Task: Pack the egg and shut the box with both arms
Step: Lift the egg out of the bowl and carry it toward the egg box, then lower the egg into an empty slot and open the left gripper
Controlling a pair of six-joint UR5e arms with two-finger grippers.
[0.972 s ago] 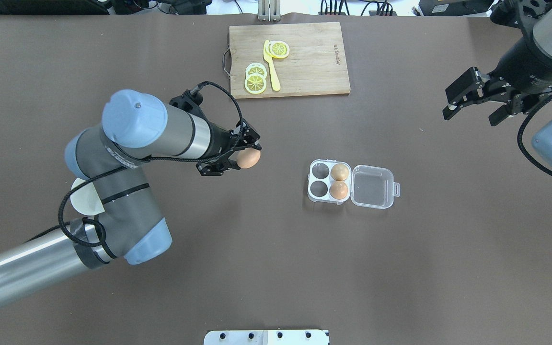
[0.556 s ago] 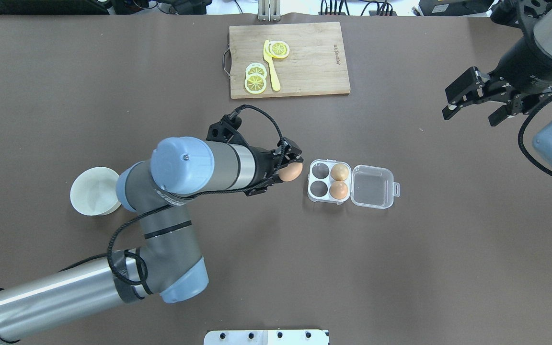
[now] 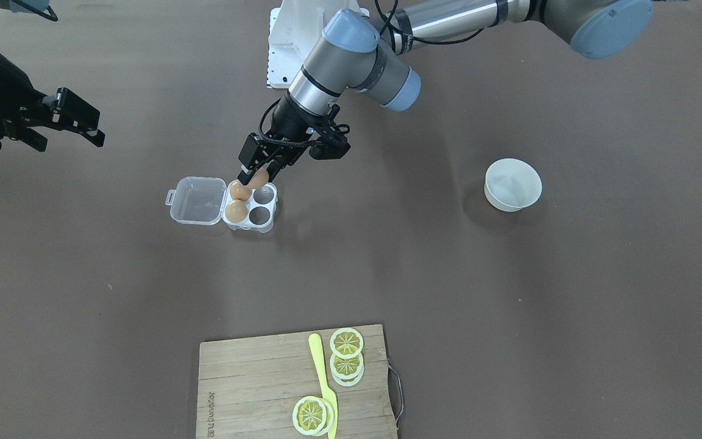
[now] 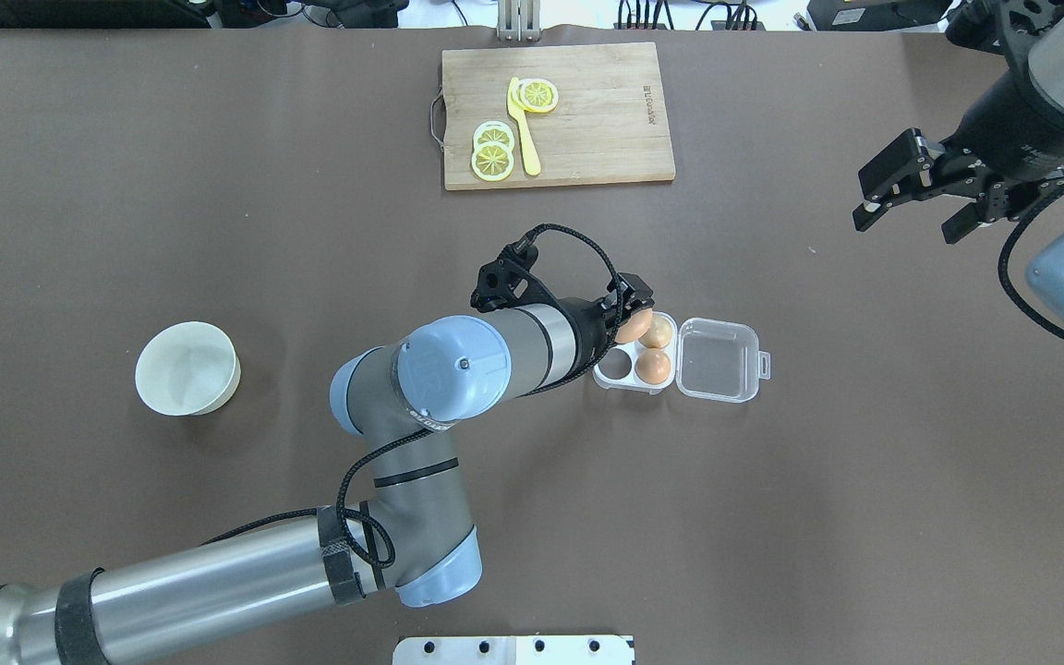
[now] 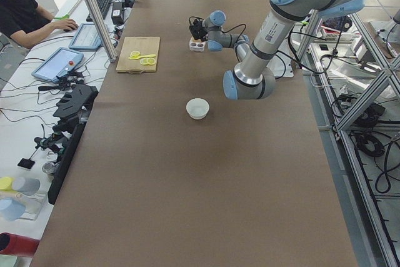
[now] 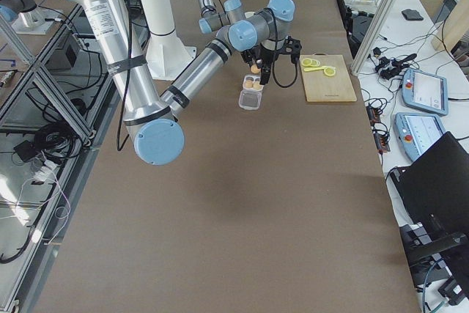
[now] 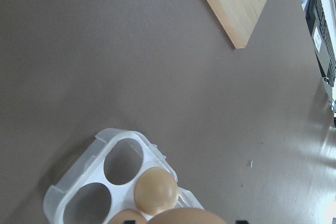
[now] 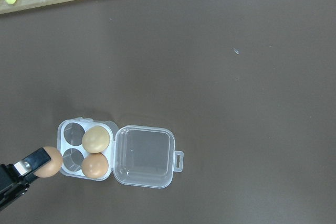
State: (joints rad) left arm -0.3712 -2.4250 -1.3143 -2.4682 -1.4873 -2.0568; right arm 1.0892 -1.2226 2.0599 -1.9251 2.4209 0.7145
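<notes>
Egg (image 4: 635, 325), clamped in the left hand (image 4: 632, 319) above the box (image 4: 604, 374), masks overhead a cell (image 8: 73, 130) the right wrist view shows empty; right hand (image 4: 909, 224) gapes, unladen.

Orange-brown egg (image 4: 635, 325), clear box (image 4: 719, 361), white bowl (image 4: 187, 369), yellow lemon slices (image 4: 492, 160).

At the left gripper (image 7: 183, 222), the egg (image 7: 186, 215) hangs over the box (image 7: 107, 184), a tan egg (image 7: 156, 191) just ahead and two empty cells beyond.
</notes>
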